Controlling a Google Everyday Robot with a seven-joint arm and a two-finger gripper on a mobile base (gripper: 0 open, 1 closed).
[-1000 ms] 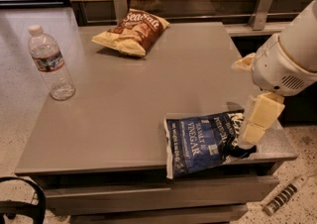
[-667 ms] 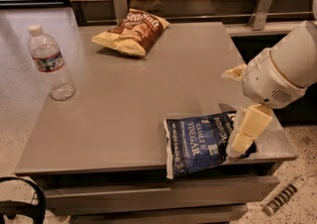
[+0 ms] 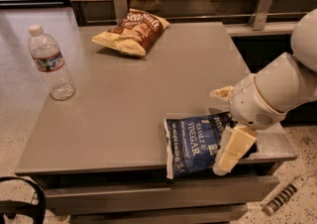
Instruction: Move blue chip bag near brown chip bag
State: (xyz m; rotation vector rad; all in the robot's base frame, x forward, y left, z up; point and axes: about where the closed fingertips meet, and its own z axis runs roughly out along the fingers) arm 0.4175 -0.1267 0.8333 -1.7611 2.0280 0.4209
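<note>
Camera view shows the tool [image 3: 232, 149] at the right end of the blue chip bag [image 3: 194, 142] on the near right desk [image 3: 124, 119] edge, open or closed I cannot tell, brown chip bag [image 3: 132, 32] lies far left

My pincer [image 3: 225, 131] sits at the right end of the blue chip bag [image 3: 190, 143] and hides that end. My arm [image 3: 282, 86] is cut off by the right edge. A black hoop [image 3: 22, 188] (bottom left corner) is cut off too. The label on the bottle [image 3: 49, 62] is too small to read.
</note>
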